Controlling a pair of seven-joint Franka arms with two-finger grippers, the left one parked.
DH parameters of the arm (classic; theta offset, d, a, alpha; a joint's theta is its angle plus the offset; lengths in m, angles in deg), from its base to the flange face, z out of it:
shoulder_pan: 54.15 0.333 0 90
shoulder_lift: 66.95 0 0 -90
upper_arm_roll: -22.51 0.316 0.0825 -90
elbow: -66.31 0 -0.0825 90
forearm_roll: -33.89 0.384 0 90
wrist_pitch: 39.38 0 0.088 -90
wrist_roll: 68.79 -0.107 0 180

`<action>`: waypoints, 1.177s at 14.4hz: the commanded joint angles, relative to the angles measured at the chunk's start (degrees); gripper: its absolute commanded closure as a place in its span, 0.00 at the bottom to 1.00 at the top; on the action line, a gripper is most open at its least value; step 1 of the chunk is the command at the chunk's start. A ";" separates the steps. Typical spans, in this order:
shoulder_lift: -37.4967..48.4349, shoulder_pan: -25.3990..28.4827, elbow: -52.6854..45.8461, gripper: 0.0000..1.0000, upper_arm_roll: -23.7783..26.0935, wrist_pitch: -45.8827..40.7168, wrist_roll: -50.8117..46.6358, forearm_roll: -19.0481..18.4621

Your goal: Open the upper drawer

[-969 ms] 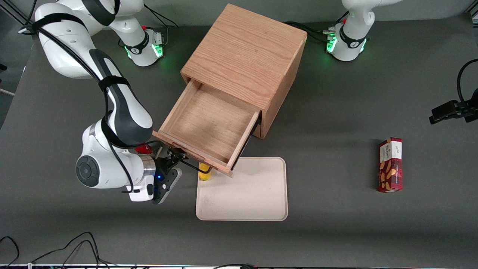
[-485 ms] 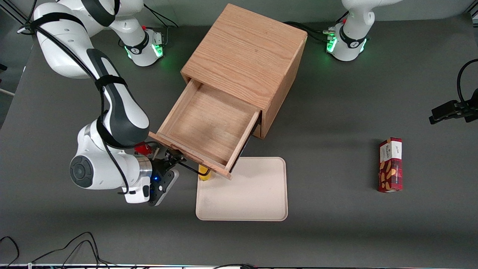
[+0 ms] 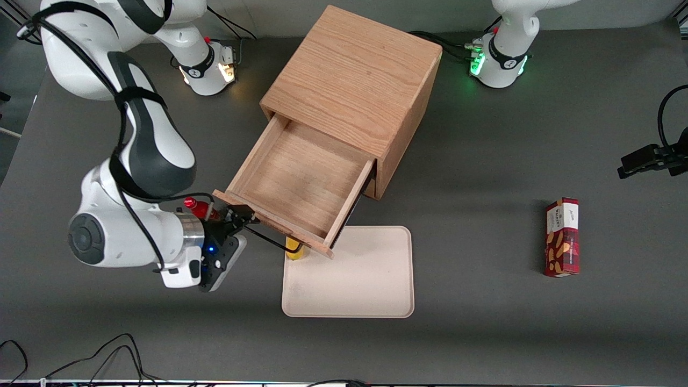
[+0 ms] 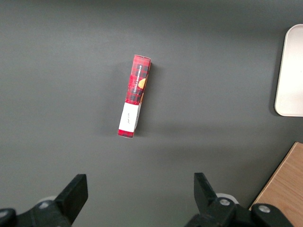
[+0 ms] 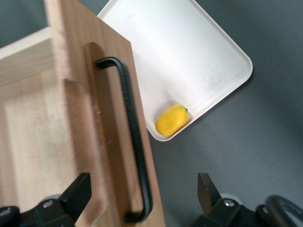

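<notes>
Beside one pulled-out upper drawer [image 3: 301, 180]: one pincer [image 3: 240, 216], fingers apart.

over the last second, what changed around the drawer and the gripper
The gripper has risen beside the black handle, fingers open. The upper drawer slid out slightly farther at first, then stopped, pulled out of the cabinet. The tray, the yellow fruit and the red box stayed put.

White arm [image 3: 134, 140] with dark grey joint covers — black cable, black end effector [image 3: 236, 226].
</notes>
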 commanded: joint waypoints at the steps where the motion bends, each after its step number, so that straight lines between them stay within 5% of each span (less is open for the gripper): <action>1: 6.54 -1.99 2.38 0.00 -0.22 -3.05 -3.38 -0.02; 7: 27.90 -10.43 21.01 0.00 -0.22 -5.08 -4.27 -2.81; 11: 35.97 -15.00 27.51 0.00 -0.14 -7.54 -21.97 -4.84; 17: 37.76 -16.95 28.68 0.00 -0.14 -9.98 -32.84 -8.19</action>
